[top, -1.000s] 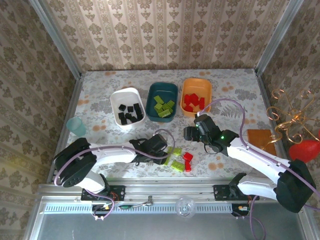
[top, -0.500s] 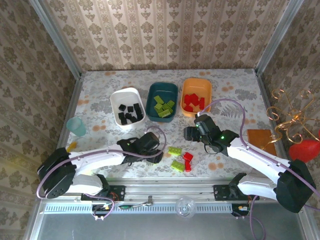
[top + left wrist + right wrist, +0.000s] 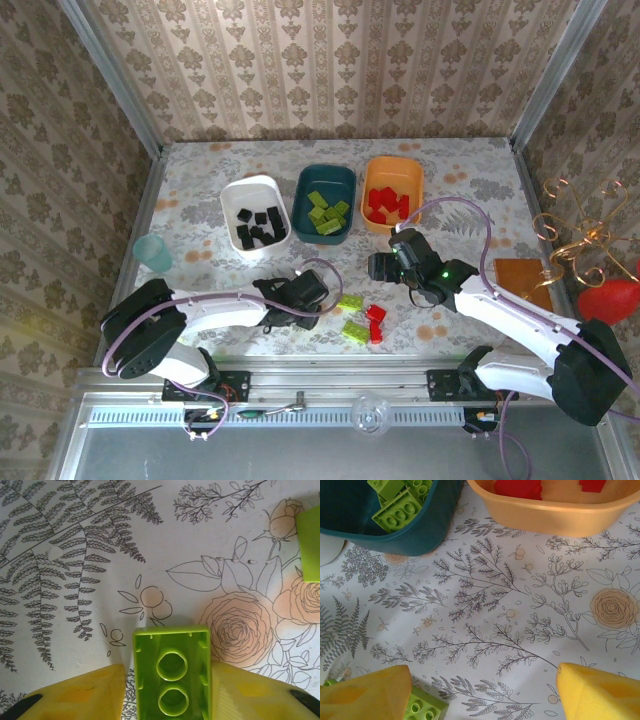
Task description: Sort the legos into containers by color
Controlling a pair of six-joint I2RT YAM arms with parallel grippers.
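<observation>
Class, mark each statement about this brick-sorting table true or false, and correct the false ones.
1. The white rounded plastic tray holds small black plastic bricks. True.
2. The dark teal plastic tray holds red bricks. False: it holds lime-green bricks; the red bricks are in the orange plastic tray.
3. One translucent lime-green brick sits between the left tool's yellow fingers. True.
4. The right tool is clamped on a brick. False: its fingers stand wide apart, nothing between them.
5. Every brick is already in a tray. False: a loose red brick and loose green bricks lie on the flowered table.
</observation>
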